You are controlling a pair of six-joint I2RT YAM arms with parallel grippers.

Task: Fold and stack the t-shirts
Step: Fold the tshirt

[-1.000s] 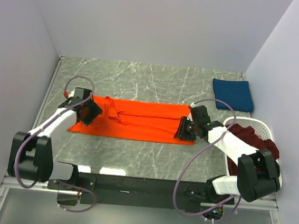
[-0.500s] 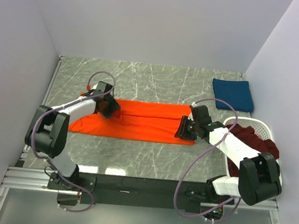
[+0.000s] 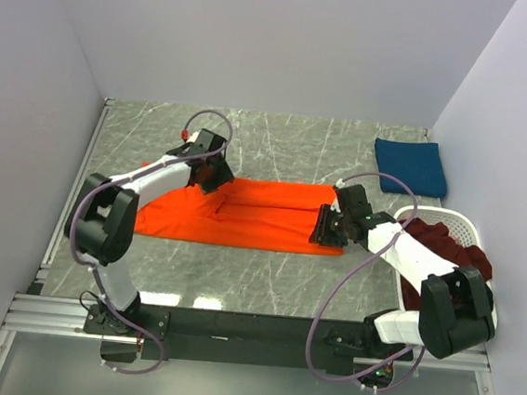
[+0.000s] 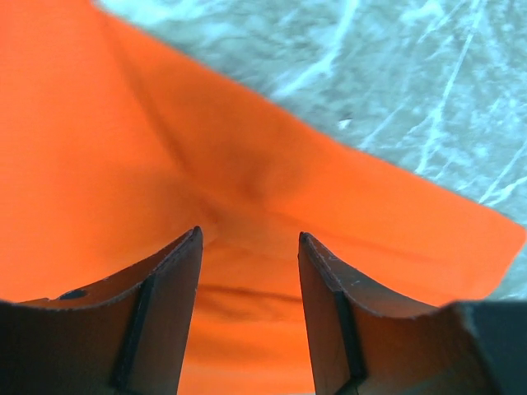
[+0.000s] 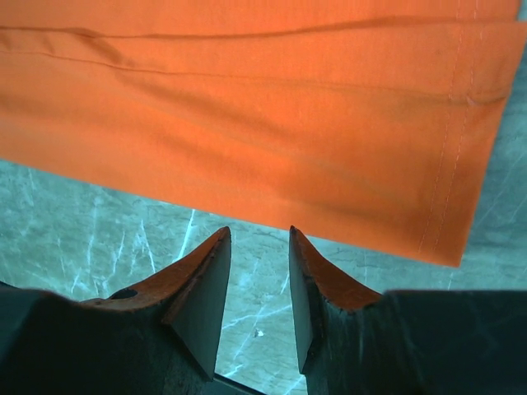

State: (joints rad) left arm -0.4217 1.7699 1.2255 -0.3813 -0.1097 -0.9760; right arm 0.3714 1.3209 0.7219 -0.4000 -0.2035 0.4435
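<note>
One navy t-shirt (image 3: 410,167) lies folded beyond the right jaws from above, maroon t-shirts (image 3: 441,244) wait in the basket (image 3: 462,221), and the orange t-shirt (image 3: 262,214) stretches between both jaws, part-folded. Left wrist: left jaws parted over puckered orange cloth, pinching or not I cannot tell. Right wrist alone shows released, empty jaws, hem just ahead.

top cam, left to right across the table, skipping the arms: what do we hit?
orange t-shirt → folded navy t-shirt → white basket holding maroon cloth
</note>
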